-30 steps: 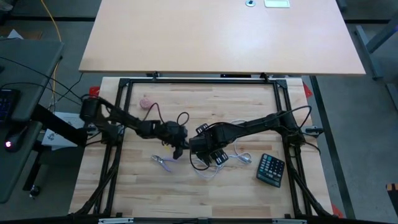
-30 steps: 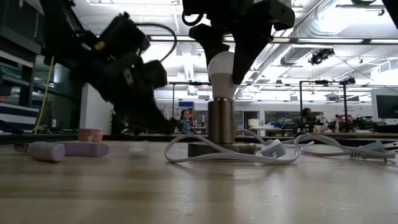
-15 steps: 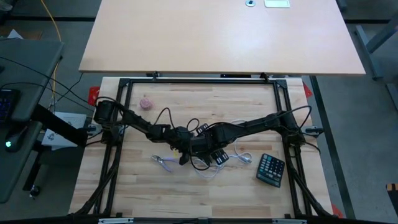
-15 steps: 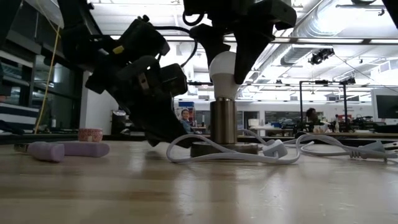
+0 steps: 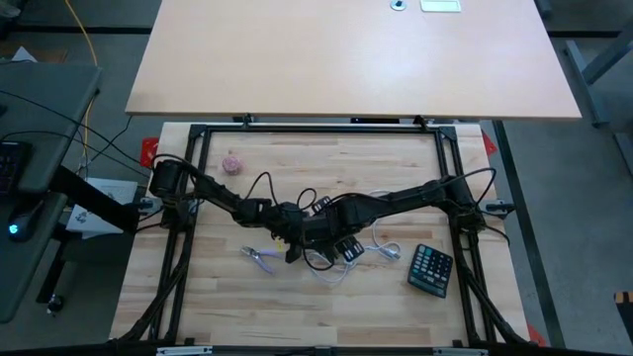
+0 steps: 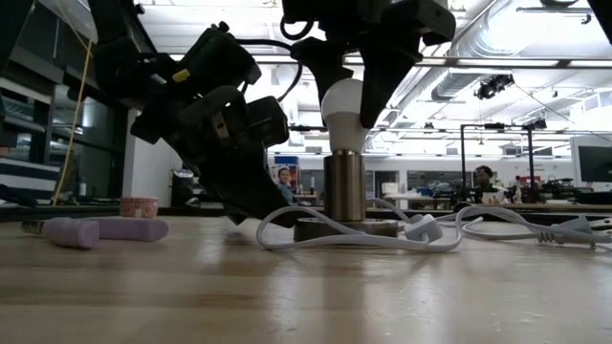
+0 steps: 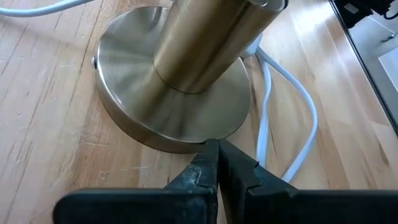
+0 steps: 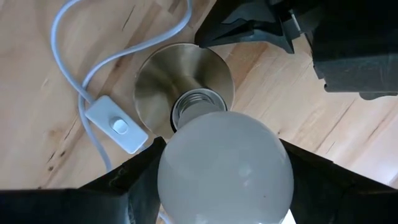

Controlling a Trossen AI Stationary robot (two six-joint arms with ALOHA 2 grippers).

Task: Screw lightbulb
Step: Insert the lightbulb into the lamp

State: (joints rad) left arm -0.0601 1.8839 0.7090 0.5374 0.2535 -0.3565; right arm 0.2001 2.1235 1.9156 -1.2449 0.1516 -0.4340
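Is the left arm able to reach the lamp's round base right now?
Probably yes: the left gripper, shut, already sits at the rim of the lamp base, with only bare table between them.

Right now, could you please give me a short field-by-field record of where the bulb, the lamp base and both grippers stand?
lightbulb: held above the socket, screw base at its mouth
right gripper: shut on lightbulb, a finger on either side of the globe
lamp base: brass disc with upright stem, standing on the table
left gripper: shut, tips pressed on the disc's rim
cord: white, with inline switch, lying beside the base
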